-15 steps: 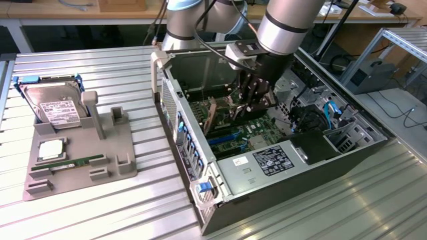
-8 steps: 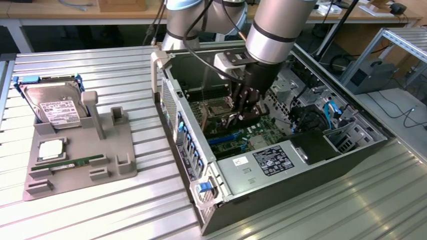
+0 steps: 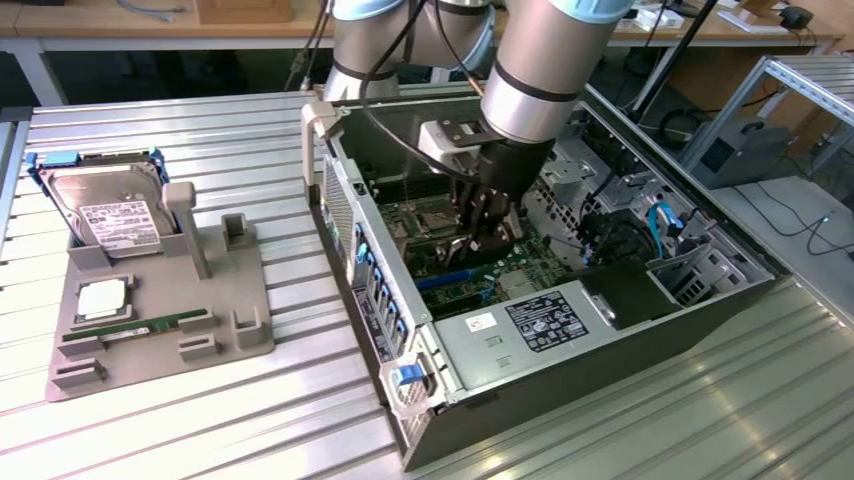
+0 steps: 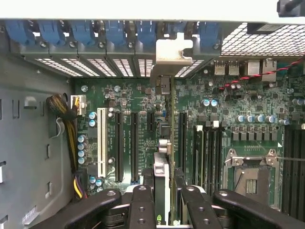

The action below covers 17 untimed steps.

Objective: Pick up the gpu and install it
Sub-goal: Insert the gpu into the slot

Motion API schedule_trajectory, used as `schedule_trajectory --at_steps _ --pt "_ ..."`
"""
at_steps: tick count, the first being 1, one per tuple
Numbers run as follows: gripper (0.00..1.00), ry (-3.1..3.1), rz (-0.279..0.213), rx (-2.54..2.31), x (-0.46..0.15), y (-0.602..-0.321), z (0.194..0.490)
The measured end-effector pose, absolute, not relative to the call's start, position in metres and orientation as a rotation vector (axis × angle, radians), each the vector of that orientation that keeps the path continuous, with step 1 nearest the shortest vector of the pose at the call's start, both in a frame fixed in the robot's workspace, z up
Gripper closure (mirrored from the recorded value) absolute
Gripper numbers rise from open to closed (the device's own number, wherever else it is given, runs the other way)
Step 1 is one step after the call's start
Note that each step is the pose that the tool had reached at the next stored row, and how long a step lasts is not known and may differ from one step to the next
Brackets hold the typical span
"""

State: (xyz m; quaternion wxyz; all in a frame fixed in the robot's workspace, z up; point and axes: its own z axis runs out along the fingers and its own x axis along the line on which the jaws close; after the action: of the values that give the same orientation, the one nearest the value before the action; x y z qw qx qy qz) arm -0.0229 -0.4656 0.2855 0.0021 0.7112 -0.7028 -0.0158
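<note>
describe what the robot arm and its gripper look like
The arm is a silver-grey cylinder with a black band and pale blue joint caps; black cables run beside it. A light grey box sits at the wrist. The gripper is black, its linked fingers dotted with round pivot holes.

A ribbed metal table (image 3: pixel 200 420) fills most of the space, its silver slats catching a soft, even light. Beyond the table's far edge runs a long wooden bench (image 3: pixel 80 22) on a white leg (image 3: pixel 30 72), with shadow beneath it. Off the table's side, at the exterior view's right, stands a frame of aluminium bars (image 3: pixel 787 75). Beside the frame, a dark grey box (image 3: pixel 743 150) sits on a pale grey surface (image 3: pixel 814 195), where thin black cables (image 3: pixel 778 212) trail.
</note>
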Motion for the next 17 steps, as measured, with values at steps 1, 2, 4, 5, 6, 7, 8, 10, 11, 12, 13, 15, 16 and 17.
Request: schedule_trajectory --at_steps 1,2,4,5,6,7,8,10,11,12,13,15,16,17 --pt "0.73 -2.205 -0.049 2.231 -0.0235 -0.4656 0.2842" --pt "0.73 -2.205 -0.049 2.231 -0.0246 -0.4656 0.2824" --pt "0.73 -2.204 -0.048 2.231 -0.0263 -0.4656 0.2807" --pt "0.73 -2.204 -0.048 2.231 -0.0269 -0.4656 0.2802" --pt "0.73 -2.204 -0.048 2.231 -0.0276 -0.4655 0.2795" --pt "0.73 -2.204 -0.048 2.231 -0.0277 -0.4653 0.279" --pt "0.73 -2.204 -0.048 2.231 -0.0278 -0.4647 0.2785" --pt "0.73 -2.204 -0.048 2.231 -0.0278 -0.4621 0.2775" --pt "0.73 -2.204 -0.048 2.231 -0.0279 -0.4621 0.2774" --pt "0.73 -2.204 -0.048 2.231 -0.0283 -0.462 0.2774" --pt "0.73 -2.204 -0.048 2.231 -0.0291 -0.462 0.2774" --pt "0.73 -2.204 -0.048 2.231 -0.0299 -0.462 0.2771" --pt "0.73 -2.204 -0.048 2.231 -0.0299 -0.462 0.2771" --pt "0.73 -2.205 -0.048 2.23 -0.0299 -0.462 0.277"
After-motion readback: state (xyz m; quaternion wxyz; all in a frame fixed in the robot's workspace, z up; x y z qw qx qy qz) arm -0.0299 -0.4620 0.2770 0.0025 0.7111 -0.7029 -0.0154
